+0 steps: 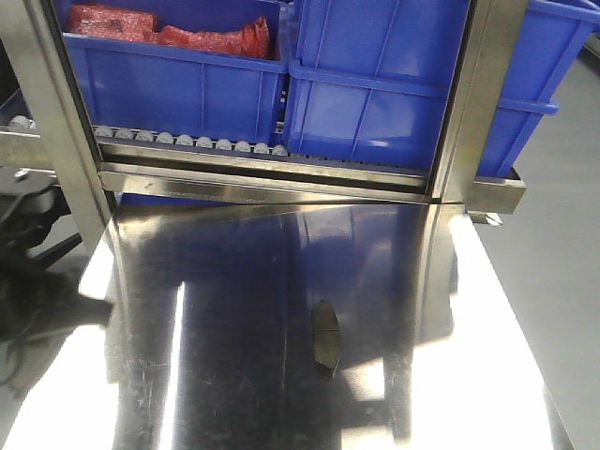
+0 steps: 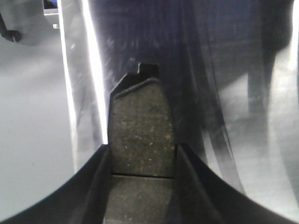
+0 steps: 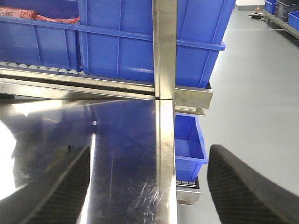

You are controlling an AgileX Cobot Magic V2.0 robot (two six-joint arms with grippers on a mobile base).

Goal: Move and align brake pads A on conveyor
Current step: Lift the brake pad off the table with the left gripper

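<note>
In the left wrist view a dark-grey brake pad (image 2: pixel 140 116) with a thin cross groove and a notched backing plate sits between my left gripper's (image 2: pixel 142 154) black fingers, which press on its two long sides. It hangs over the shiny steel table near its left edge. A second brake pad (image 1: pixel 325 337) lies alone on the steel table (image 1: pixel 234 356) in the front view. My right gripper (image 3: pixel 149 154) is open and empty above the table's right edge. A dark corner (image 3: pixel 63 150) shows behind its left finger. The steel table is the conveyor.
A steel roller rack (image 1: pixel 187 142) at the table's far end carries large blue bins (image 1: pixel 375 84), one holding red bags (image 1: pixel 169 33). A steel post (image 3: pixel 164 46) stands at the table's right rim. A small blue bin (image 3: pixel 187 140) sits below, beside grey floor (image 3: pixel 257 93).
</note>
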